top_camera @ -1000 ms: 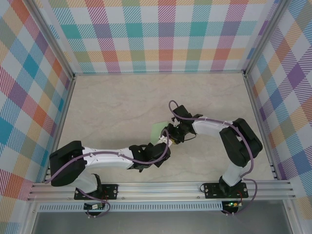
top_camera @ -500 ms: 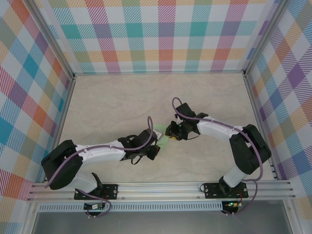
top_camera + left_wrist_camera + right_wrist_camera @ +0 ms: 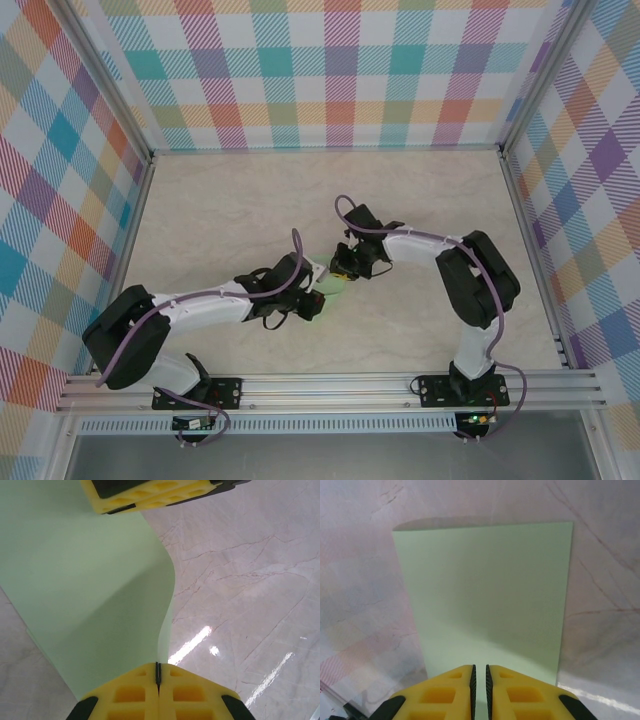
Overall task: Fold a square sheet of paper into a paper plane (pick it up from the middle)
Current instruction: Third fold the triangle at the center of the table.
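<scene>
The square sheet of paper, pale green and plain, hangs curved between my two grippers near the table's middle. My left gripper is shut on one edge of it. In the left wrist view the sheet sweeps up from the pressed-together jaws of that gripper to the right gripper's yellow fingers. My right gripper straddles the opposite edge. In the right wrist view its jaws stand a narrow slit apart, with the sheet running between them. No paper plane shape shows, and the sheet is unfolded.
The marbled beige tabletop stretches around the arms. Checked walls and metal rails enclose it at the back and both sides. The arm bases sit on the rail at the near edge.
The right gripper's jaws have narrowed from wide to a thin slit around the sheet. The left gripper has shifted left with the paper. The sheet is curved between the grippers.
</scene>
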You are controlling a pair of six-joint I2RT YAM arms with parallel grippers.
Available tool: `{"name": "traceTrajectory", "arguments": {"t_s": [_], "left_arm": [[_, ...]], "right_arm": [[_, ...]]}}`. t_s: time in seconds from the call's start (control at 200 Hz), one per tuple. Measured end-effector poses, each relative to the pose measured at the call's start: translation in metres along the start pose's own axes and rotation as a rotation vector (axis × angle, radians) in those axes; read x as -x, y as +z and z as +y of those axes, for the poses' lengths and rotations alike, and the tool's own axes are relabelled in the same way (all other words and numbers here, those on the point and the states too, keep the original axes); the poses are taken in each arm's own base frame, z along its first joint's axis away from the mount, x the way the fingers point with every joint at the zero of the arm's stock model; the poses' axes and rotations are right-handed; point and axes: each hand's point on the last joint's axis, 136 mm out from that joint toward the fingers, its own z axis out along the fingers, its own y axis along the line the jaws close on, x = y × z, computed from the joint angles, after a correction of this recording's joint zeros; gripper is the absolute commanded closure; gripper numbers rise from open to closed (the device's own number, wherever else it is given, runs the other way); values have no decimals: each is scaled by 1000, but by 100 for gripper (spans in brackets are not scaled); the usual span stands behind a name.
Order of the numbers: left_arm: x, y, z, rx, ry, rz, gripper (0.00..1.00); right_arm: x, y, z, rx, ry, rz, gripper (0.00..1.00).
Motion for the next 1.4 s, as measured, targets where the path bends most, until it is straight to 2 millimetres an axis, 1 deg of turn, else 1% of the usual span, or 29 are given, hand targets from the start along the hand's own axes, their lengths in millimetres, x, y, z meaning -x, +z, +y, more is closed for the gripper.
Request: {"name": "traceTrajectory", "arguments": {"t_s": [0.185, 0.335, 0.42, 0.58, 0.75, 1.03, 1.195, 1.4], "left_arm": [[-5, 5, 3, -20, -22, 32, 100], [-10, 11, 5, -32, -39, 70, 100], [-8, 14, 7, -36, -55, 91, 100], [3, 17, 6, -52, -72, 92, 100], [5, 21, 9, -46, -86, 115, 100], [0, 21, 22, -9, -129, 147, 100], [1, 22, 29, 13, -139, 146, 100], [3, 25, 32, 30, -144, 155, 100]], "right_arm": [[1, 12, -12, -58, -32, 21, 84], [6, 11, -13, -88, -103, 27, 84], [7, 11, -14, -103, -155, 33, 84], [8, 11, -14, -110, -237, 38, 84], [8, 11, -14, -110, -286, 43, 84], [8, 11, -14, -116, -311, 54, 84], [8, 11, -15, -116, -315, 54, 83], [8, 11, -14, -116, -315, 54, 83]]}}
